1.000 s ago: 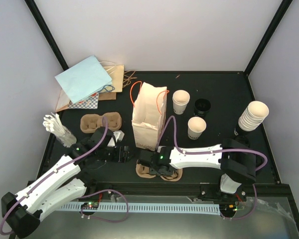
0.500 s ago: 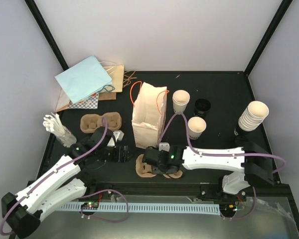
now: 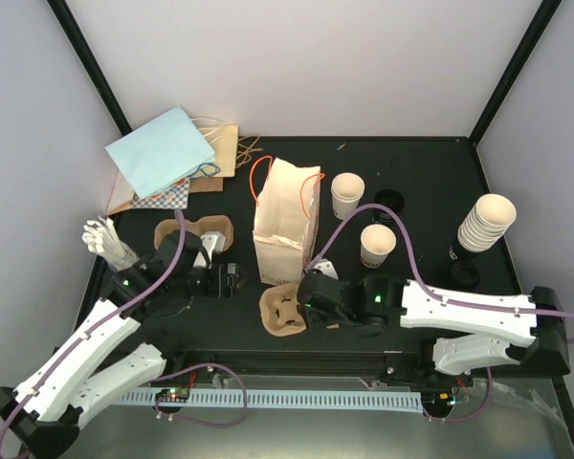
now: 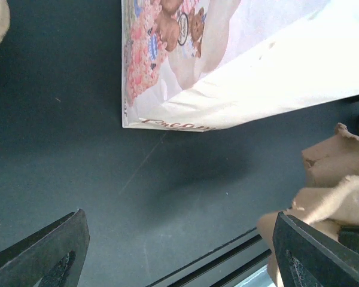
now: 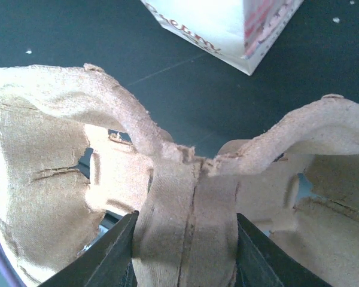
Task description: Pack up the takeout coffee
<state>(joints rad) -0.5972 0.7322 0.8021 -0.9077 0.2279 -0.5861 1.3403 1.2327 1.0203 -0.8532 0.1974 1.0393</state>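
Two cream paper cups of the takeout coffee (image 3: 346,195) (image 3: 377,245) stand right of the printed paper bag (image 3: 285,220), their tops looking open. My right gripper (image 3: 311,304) (image 5: 185,251) is shut on the middle bridge of a brown pulp cup tray (image 3: 282,312) (image 5: 54,161), which is tilted just in front of the bag. A second tray (image 3: 193,232) lies left of the bag. Between that tray and the bag my left gripper (image 3: 228,280) (image 4: 179,251) stands open with nothing between its fingers; the held tray (image 4: 335,179) shows at its right.
A stack of cream cups (image 3: 486,223) stands at the far right, with black lids (image 3: 389,201) (image 3: 462,274) nearby. Flat paper bags (image 3: 163,153) lie at the back left. A holder of white utensils (image 3: 110,244) stands by the left edge. The table's front rail (image 3: 297,359) runs by the arms' bases.
My right arm has swung outward to the right while its gripper tightened on the tray, which shifted left and tipped up. My left gripper has moved slightly back and left.
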